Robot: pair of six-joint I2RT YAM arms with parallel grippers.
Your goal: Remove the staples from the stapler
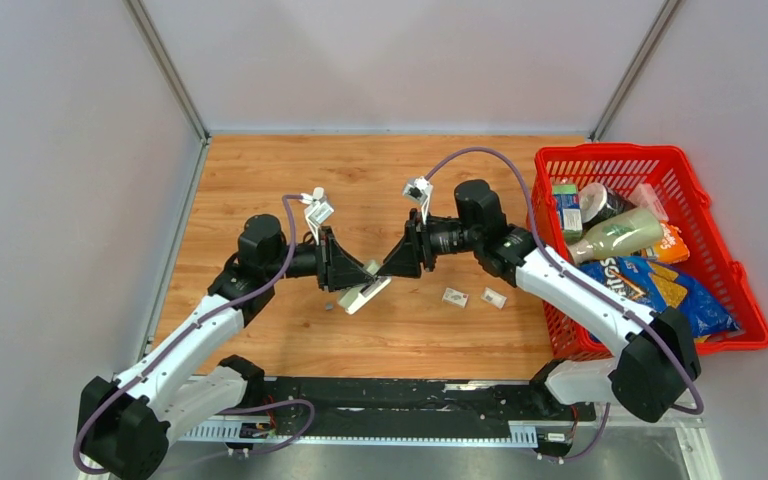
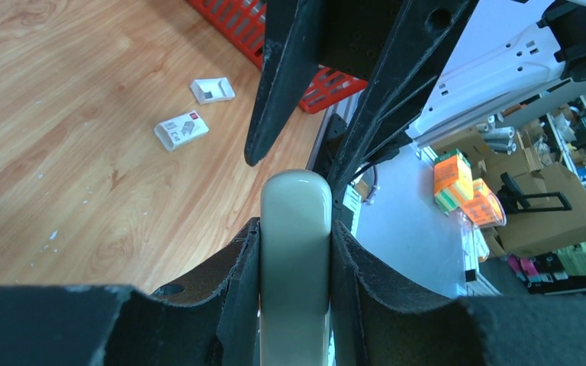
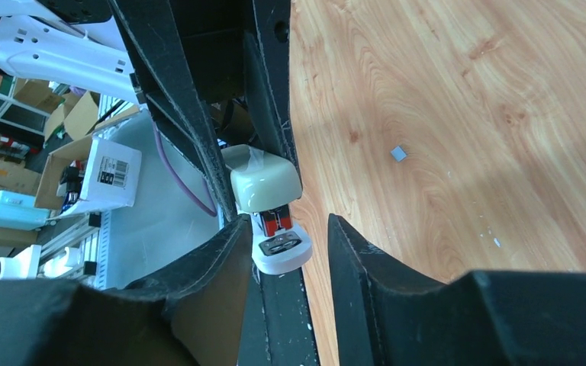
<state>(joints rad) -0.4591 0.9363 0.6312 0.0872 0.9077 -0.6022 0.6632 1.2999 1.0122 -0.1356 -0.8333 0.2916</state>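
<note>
Packets [image 1: 455, 297] lie between stapler [image 1: 364, 293] and red basket [image 1: 608, 152].

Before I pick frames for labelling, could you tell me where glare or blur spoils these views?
Top external: evenly lit, sharp, soft shadows on the table. Left wrist: glare on the stapler at its rounded tip. Right wrist: bright sheen across the wood.

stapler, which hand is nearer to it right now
Left. The left hand is clamped on the stapler, a finger against each side of its beige body. The right hand is open around its front end, with a gap showing on one side.
</note>
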